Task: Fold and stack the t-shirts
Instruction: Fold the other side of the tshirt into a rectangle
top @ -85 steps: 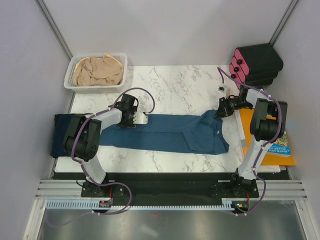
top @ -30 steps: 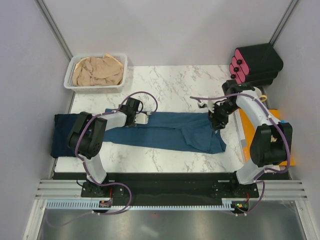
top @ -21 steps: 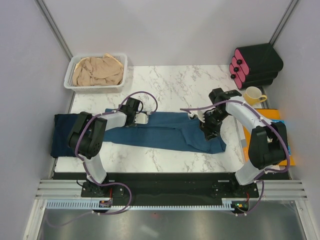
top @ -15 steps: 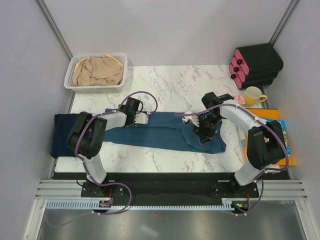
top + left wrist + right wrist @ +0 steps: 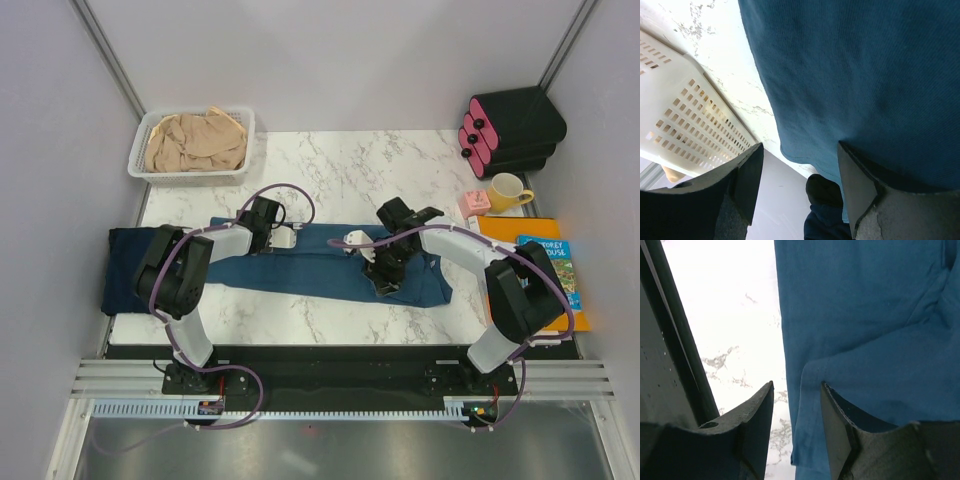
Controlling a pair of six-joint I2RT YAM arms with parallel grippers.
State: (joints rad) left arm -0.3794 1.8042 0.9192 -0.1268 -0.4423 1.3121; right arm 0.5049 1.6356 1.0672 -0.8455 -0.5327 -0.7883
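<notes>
Watching teal-blue shirt (image 5: 320, 268) lying across table (image 5: 350, 170), long axis left-right. Right gripper (image 5: 384, 281), jaws apart, over its right part; left gripper (image 5: 284, 238), jaws apart, at its far left edge. I judge right arm nearer bunched end.

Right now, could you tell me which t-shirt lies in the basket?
The beige-tan t-shirt, crumpled in the white basket; the teal-blue t-shirt and navy t-shirt lie outside it.

Matt, fine-ribbed cloth t-shirt (image 5: 310, 266)

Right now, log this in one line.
left gripper: open, teal shirt far edge | right gripper: open, over teal shirt | navy shirt: table left | beige shirt: basket
</notes>
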